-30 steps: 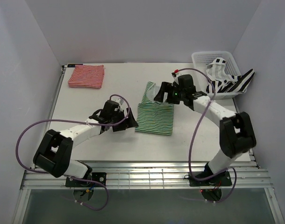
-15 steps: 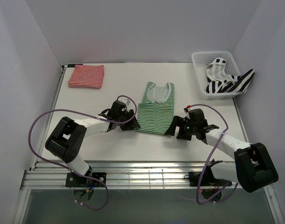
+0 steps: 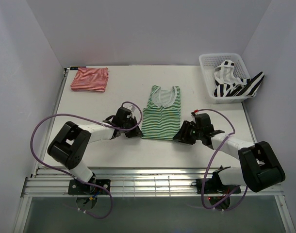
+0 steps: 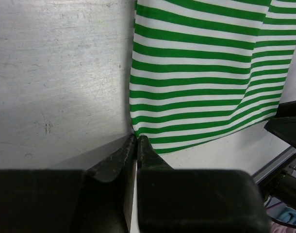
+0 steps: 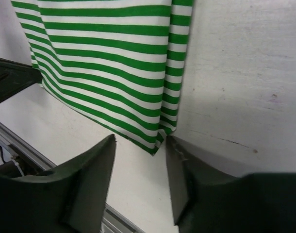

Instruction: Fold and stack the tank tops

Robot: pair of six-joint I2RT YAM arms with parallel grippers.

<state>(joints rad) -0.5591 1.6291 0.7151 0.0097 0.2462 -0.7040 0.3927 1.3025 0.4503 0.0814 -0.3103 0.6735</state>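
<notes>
The green-and-white tank top (image 3: 160, 114) lies flat in the middle of the table, straps to the far side. My left gripper (image 3: 135, 132) sits at its near left hem corner. In the left wrist view the jaws (image 4: 137, 138) are pressed together on that corner of the green-and-white tank top (image 4: 201, 73). My right gripper (image 3: 179, 136) is at the near right hem corner, and its jaws (image 5: 140, 145) stand open either side of the corner of the green-and-white tank top (image 5: 109, 63). The red-and-white tank top (image 3: 90, 79) lies folded at the far left. The black-and-white tank top (image 3: 234, 83) hangs out of the basket.
A white lattice basket (image 3: 224, 58) stands at the far right corner. The table's near edge with its metal rail (image 3: 153, 179) runs just below both grippers. Purple cables loop beside each arm.
The right arm swung from the top's far end to its near right corner and its jaws narrowed. The left gripper slid to the near left corner and closed.
</notes>
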